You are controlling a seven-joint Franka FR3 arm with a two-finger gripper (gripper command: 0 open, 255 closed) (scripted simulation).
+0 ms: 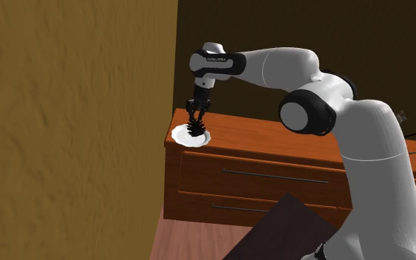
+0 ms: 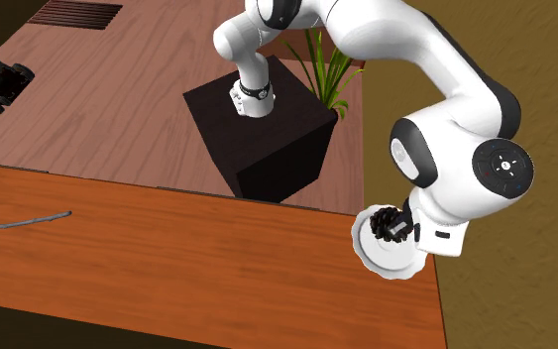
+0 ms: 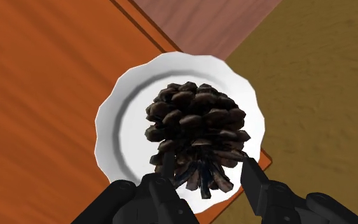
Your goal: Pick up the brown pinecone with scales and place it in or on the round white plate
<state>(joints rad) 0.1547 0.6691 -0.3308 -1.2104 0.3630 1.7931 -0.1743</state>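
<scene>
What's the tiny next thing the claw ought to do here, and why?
Probably open the claw and let go. It seems to clasp the dark brown pinecone by its sides, and the pinecone sits low over the middle of the round white plate, at the corner of the wooden dresser. Lifting away can follow.

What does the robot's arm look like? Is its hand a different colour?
The arm is fat, smooth and white, built from rounded tube pieces. Its joints are dark round caps. And yes, the end effector is a different colour: all black, with two straight fingers.
</scene>
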